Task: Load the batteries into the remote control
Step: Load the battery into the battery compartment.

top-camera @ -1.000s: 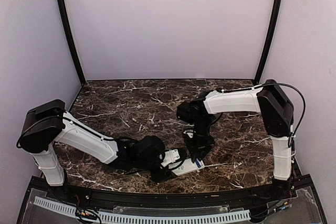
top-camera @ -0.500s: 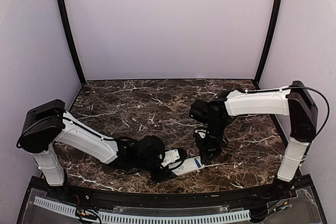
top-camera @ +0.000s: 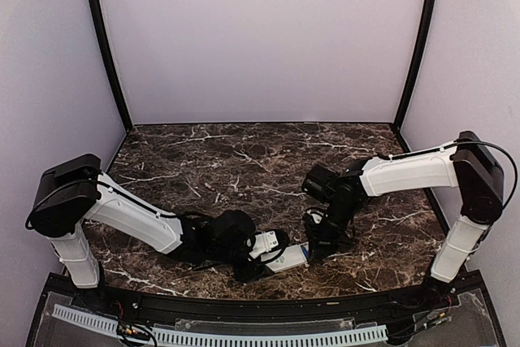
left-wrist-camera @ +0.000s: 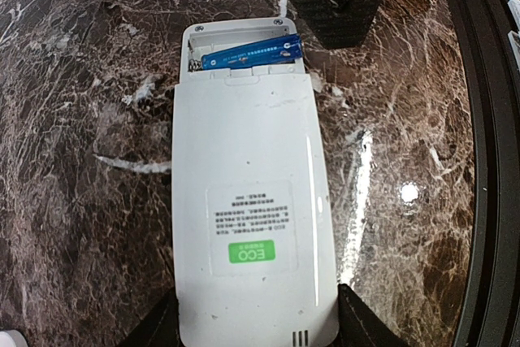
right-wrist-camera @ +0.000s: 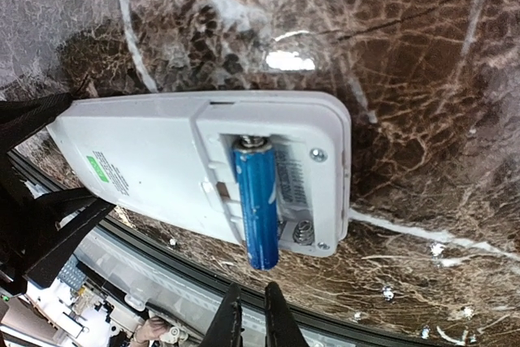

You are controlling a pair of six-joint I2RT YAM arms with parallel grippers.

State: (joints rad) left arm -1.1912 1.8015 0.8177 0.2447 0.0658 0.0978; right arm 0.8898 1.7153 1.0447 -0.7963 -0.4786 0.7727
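Observation:
The white remote control lies back up on the marble table, its battery bay open at the far end. My left gripper is shut on its near end, one finger on each side. One blue battery lies skewed in the bay, one end at the spring and the other jutting past the remote's edge. It also shows in the left wrist view. My right gripper is shut and empty, just off the battery's jutting end. In the top view it hovers at the remote's right end. No second battery is in view.
The remote sits close to the table's black front rim. Dark marble table stretches behind both arms. The purple back and side walls enclose the table. A small white object shows at the lower left corner of the left wrist view.
My right arm has swung its elbow out to the right and its gripper has shifted slightly right and down beside the remote's end. The left arm and the remote have not moved.

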